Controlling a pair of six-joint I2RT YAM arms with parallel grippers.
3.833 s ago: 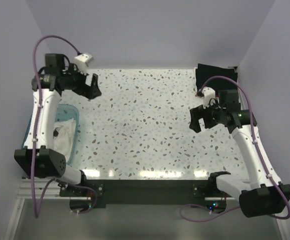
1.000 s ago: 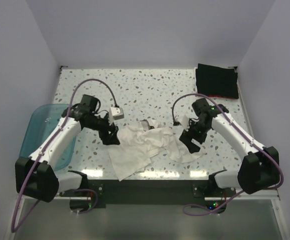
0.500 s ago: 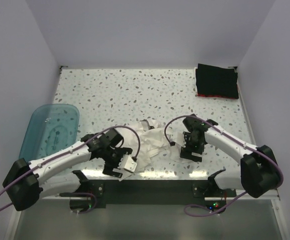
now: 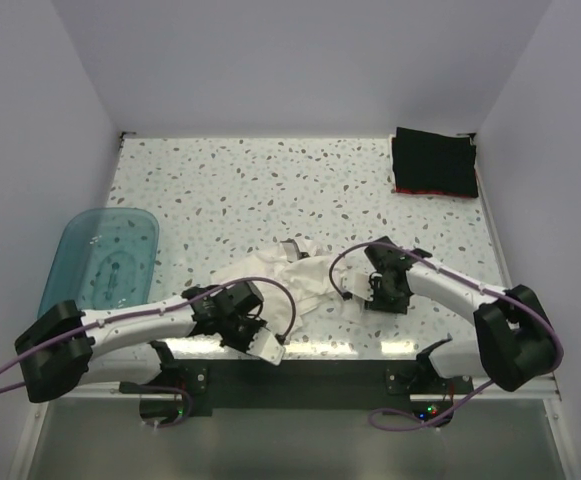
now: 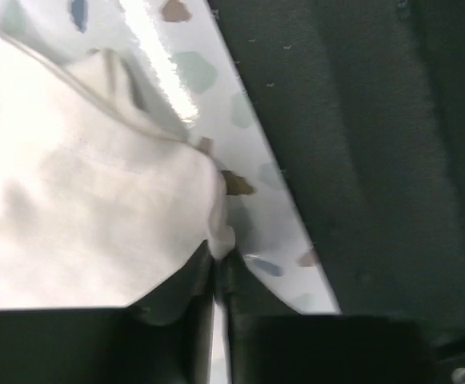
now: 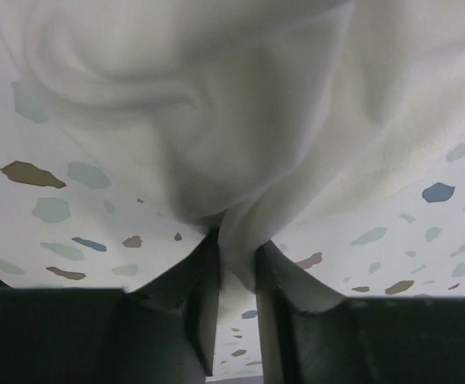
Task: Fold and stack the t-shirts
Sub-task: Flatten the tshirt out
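Top external view: the white shirt (image 4: 308, 276) lies crumpled at the middle of the surface's (image 4: 270, 190) near edge. My left gripper (image 4: 242, 330) is clamped on its near-left corner, right at that edge; the left wrist view shows the cloth pinched between my closed fingers (image 5: 176, 290). My right gripper (image 4: 375, 293) is clamped on a bunched fold at the shirt's right side. Black shirts (image 4: 433, 160) lie stacked in the far right corner, with a red one (image 4: 425, 191) showing beneath. A tub (image 4: 100, 262) sits at the left edge.

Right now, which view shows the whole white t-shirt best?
Top external: the white t-shirt lies crumpled between both arms, outline mostly visible. Wrist views show only close patches pinched by the left claw and right claw.
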